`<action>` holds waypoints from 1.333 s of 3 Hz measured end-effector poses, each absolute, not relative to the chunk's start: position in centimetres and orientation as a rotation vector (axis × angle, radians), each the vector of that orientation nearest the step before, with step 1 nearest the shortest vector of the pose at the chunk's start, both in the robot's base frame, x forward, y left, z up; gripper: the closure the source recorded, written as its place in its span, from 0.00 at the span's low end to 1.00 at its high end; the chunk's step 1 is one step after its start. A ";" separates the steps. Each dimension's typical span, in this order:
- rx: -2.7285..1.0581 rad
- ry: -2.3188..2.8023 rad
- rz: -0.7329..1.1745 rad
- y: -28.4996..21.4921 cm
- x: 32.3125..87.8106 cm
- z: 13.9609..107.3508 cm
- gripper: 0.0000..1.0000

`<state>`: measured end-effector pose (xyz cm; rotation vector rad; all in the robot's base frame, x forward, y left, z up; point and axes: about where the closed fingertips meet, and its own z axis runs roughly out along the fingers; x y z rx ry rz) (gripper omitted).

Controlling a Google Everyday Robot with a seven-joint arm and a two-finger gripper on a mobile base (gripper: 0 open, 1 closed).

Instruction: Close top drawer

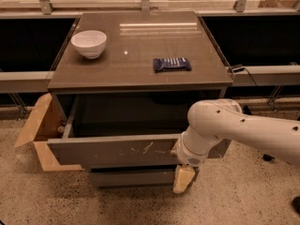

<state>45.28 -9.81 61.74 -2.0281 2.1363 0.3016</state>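
Camera view has the top drawer (117, 150) pulled way out of the cabinet, so the job is basically not done yet. You can look straight down into its dark inside, and nothing in there is clear enough to make out. The gripper (183, 179) sits low, right up against the drawer's front panel near its right end, hanging under the white arm (243, 130). It looks like it's touching the panel or just beside it, set up for a push. The gripper is spread wide, and its fingers show below the arm. My guess is that what's left is the whole shove: the front still has to travel back until it's flush under the countertop (140, 74).

Up and behind the gripper, on the countertop, there's a white bowl (89, 43) and a dark blue snack bar (172, 63). The wrapper has pale markings, but I can't read any brand. The pale scratches on the panel aren't writing.
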 end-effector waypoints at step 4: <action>-1.919 2.075 0.166 -11.9 50.8 64.0 0.42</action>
